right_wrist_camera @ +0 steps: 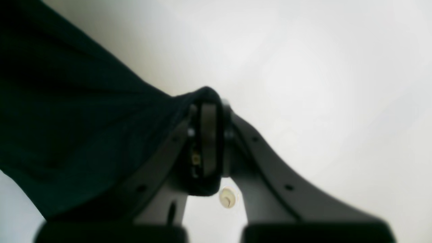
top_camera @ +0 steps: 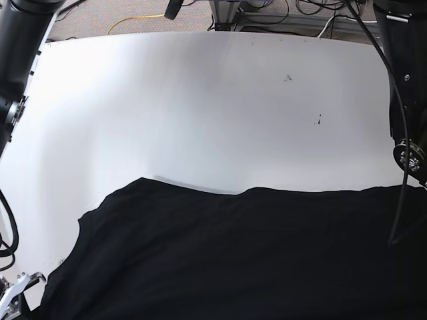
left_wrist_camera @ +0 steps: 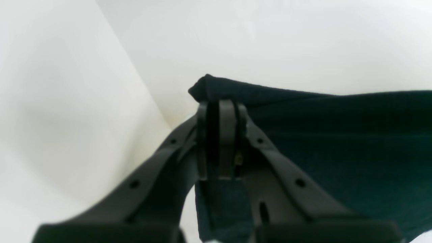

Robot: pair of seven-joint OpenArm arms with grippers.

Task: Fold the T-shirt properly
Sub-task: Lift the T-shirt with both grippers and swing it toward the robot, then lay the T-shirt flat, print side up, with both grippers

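Both tools on T-shirt

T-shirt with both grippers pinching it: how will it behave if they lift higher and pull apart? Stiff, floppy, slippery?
Probably floppy: the T-shirt hangs in soft, wavy folds above the table. Likely to sag between grips, since the cloth drapes away from the left gripper and the right gripper. Slip seems unlikely: both are shut on bunched fabric.

T-shirt: plain black, soft cloth, held up above the white surface, far edge wavy. One bunched corner is seen pinched up in the left wrist view, another in the right wrist view, cloth draping away.
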